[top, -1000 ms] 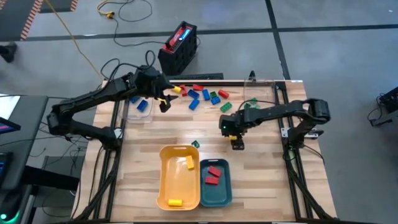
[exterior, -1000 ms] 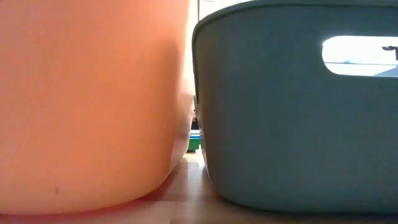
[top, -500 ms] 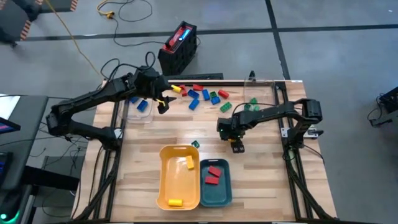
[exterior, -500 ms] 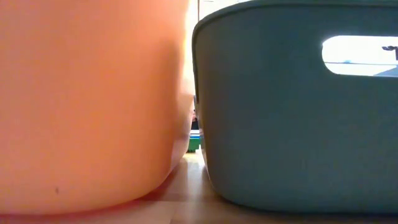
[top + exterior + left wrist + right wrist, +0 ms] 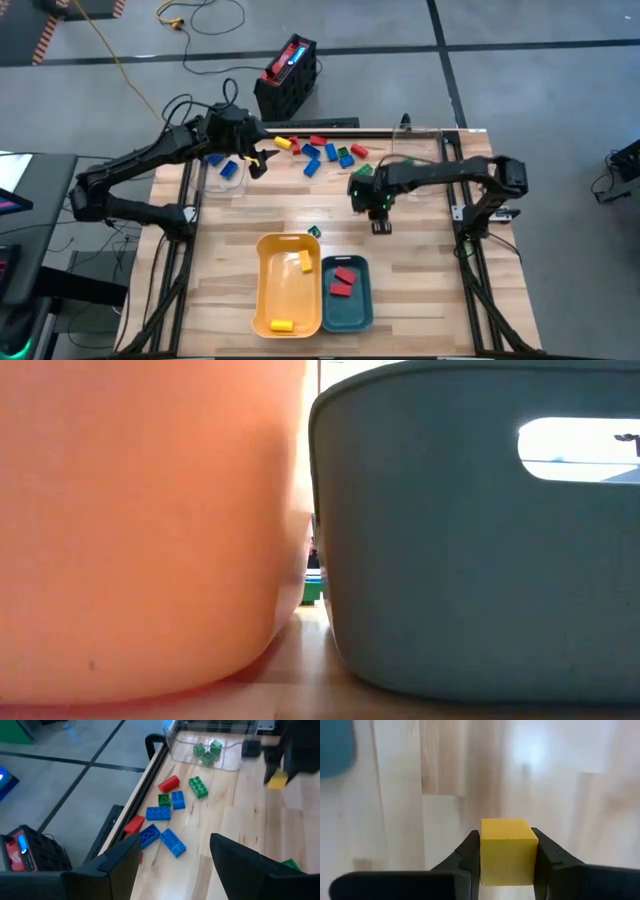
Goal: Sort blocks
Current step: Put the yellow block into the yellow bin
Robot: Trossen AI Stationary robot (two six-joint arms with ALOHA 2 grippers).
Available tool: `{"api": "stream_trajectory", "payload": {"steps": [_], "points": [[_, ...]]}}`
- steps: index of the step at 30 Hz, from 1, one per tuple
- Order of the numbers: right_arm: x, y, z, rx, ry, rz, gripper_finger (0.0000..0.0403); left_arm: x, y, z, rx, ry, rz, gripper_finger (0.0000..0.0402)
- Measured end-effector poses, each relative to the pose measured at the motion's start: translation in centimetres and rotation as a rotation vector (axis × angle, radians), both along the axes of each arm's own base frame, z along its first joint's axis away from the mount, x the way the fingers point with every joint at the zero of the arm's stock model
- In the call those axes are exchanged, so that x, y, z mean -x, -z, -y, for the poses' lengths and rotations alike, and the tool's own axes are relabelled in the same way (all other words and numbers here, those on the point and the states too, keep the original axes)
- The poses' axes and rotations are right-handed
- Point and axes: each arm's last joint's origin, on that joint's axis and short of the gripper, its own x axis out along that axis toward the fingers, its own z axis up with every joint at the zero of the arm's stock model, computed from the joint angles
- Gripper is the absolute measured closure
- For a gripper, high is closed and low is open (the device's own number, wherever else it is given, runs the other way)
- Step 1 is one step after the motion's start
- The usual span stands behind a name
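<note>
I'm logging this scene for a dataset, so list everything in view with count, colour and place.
Loose blocks: about ten; red, blue, green, yellow; far middle of the table.
Yellow tray: one; near edge; two yellow blocks inside.
Teal tray: one; right of the yellow tray; two red blocks inside.
Clear containers: two; far corners; blue blocks in the left one, green in the right.
Green block: one; beside the trays.
Black case: one; on the floor.
Left gripper: open, by the pile.
Right gripper: shut on yellow block.
</note>
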Motion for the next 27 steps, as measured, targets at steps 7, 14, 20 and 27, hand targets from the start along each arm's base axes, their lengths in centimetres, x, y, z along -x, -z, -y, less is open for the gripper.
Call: {"api": "stream_trajectory", "payload": {"steps": [7,14,20,27], "points": [[-0.4,-10.0,0.4,0.053,0.033,0.379,0.029,-0.4,-0.1,0.7,-0.078,0.09,-0.034,0.0168],[0.2,-18.1,0.3,0.043,0.069,0.75,0.028,-0.2,-1.6,2.0,-0.193,0.111,0.029,0.0168],[-0.8,-19.9,-1.8,-0.021,-0.045,0.929,0.0279,1.6,-3.1,2.7,-0.234,0.043,0.101,0.0168],[-5.9,-17.1,-5.0,-0.188,-0.198,0.962,0.0278,2.5,-2.9,2.1,-0.155,-0.046,0.101,0.0168]]}}
